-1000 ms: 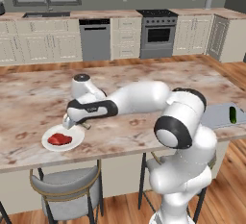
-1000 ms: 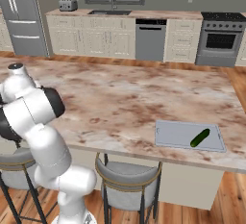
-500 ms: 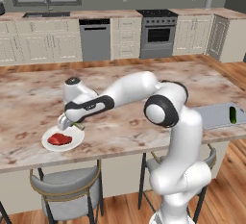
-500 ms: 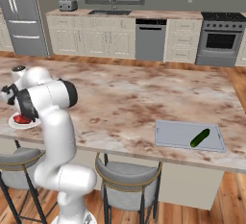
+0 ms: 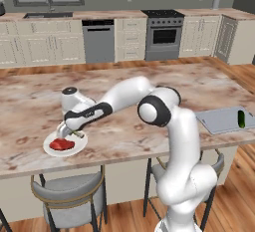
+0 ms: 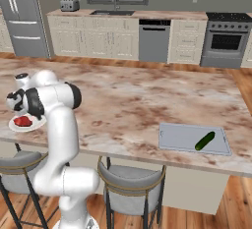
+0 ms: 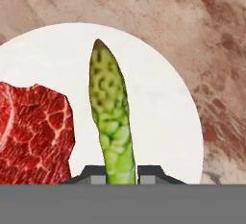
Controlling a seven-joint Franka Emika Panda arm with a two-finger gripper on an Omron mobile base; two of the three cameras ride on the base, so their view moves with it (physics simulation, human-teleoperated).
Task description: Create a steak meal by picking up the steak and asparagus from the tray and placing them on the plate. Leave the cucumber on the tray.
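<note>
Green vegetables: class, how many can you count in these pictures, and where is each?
2. The asparagus is held over the plate beside the steak; the cucumber lies on the tray.

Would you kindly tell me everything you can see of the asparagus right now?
The asparagus is a thin, light green stalk with a bumpy, scaly surface that tapers to a pointed tip. In the hand view its lower end sits between the two dark fingertips of the tool, which is shut on it, and the stalk points away from the hand over the white plate. It lies beside the red steak without touching it. Whether the stalk already rests on the plate cannot be told.
</note>
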